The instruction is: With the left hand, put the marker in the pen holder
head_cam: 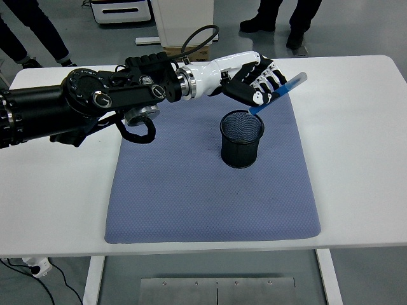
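Marker point(280, 93), a slim blue cylinder with a pale cap end, is held tilted in the curled fingers of the left hand point(253, 80), its lower tip just above the far rim of the pen holder point(241, 139). That round black wire-mesh cup is set upright on a dimpled blue-grey mat point(210, 171) spread over the smooth white table point(57, 190). The black arm is stretched in from the left.
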{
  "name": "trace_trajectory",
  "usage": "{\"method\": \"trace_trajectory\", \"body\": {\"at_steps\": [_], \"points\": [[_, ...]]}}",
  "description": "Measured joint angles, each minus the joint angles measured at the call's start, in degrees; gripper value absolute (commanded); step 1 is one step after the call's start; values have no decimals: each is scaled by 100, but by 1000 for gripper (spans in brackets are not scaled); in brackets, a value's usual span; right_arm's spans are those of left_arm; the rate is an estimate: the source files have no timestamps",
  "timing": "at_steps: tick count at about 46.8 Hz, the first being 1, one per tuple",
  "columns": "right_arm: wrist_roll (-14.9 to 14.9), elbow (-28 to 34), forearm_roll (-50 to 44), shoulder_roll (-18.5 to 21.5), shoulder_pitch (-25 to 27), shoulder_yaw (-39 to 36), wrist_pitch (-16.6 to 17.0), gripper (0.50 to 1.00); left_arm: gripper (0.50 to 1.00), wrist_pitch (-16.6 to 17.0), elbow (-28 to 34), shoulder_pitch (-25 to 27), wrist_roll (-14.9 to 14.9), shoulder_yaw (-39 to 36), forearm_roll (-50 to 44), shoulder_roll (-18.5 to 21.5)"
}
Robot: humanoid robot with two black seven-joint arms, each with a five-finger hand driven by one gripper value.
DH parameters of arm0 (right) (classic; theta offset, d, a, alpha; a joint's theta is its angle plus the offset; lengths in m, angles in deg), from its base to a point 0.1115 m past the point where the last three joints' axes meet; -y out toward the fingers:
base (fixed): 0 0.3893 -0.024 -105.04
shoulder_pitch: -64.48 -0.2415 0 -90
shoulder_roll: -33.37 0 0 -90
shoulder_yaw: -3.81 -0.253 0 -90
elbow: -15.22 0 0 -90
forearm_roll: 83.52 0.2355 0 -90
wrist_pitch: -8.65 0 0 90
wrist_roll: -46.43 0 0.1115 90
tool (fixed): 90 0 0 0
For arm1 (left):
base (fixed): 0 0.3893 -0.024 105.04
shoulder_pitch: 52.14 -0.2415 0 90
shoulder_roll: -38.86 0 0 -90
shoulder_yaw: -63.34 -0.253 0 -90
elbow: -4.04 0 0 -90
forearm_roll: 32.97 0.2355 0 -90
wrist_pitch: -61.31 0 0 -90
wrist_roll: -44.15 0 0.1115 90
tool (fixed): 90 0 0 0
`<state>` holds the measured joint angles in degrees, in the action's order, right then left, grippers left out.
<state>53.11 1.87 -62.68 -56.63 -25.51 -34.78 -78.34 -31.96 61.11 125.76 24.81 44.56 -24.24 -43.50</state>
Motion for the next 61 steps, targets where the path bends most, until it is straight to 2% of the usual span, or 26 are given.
{"method": "trace_trajectory", "body": {"at_steps": [19,22,29,31,34,36,38,39,44,51,61], "points": [[0,0,0,0,0,0,2,1000,505,-2,162,-86,8,-2,-55,69],[0,-1,0,0,0,0,2,1000,531,-8,162,-82,9,-10,-52,72],[0,0,0,0,0,0,3,1000,651,-3,157,-120,3,-21,-48,72],[0,-1,0,0,0,0,4,1000,663,0,155,-126,1,-21,-48,72],[0,0,0,0,0,0,6,1000,716,6,155,-129,-6,-21,-47,72],[0,0,0,0,0,0,6,1000,783,9,155,-129,-7,-21,-47,72],[0,0,0,0,0,0,6,1000,882,10,155,-129,-8,-21,-47,79],[0,0,0,0,0,0,5,1000,909,12,150,-129,-9,-21,-47,85],[0,0,0,0,0,0,0,1000,927,26,146,-128,-16,-18,-47,140],[0,-1,0,0,0,0,-1,1000,997,61,127,-125,-34,-5,-47,209],[0,-1,0,0,-1,0,0,1000,1000,210,59,-135,-34,6,-72,305]]}}
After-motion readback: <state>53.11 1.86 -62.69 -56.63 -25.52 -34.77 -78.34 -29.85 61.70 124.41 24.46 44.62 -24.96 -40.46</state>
